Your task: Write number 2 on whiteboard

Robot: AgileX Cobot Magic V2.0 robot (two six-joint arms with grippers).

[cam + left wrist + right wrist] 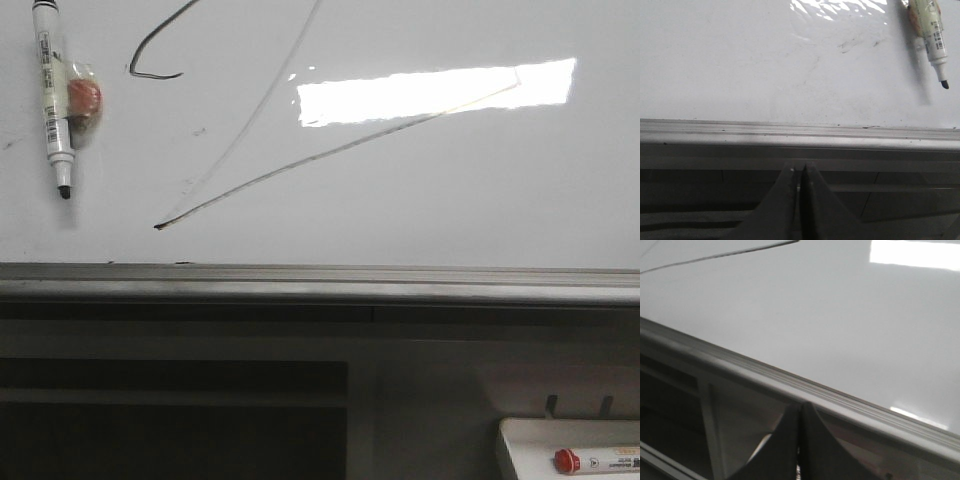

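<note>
Across the front view, the glossy white whiteboard (450,200) is carrying the thin black marker-stroke number 2 (260,180), its hooked curve at 11 o'clock, its sharp point near 8 o'clock above the grey metal edge rail (320,285). A white uncapped marker (52,95) is lying at 10 o'clock.

From the left wrist, the dark left gripper (801,185) is showing pressed-together jaws, gripping nothing.

From the right wrist, the dark right gripper (800,430) is likewise sitting closed and empty.

Dark shelving (170,400) below, bright ceiling-light glare (435,92)
</note>
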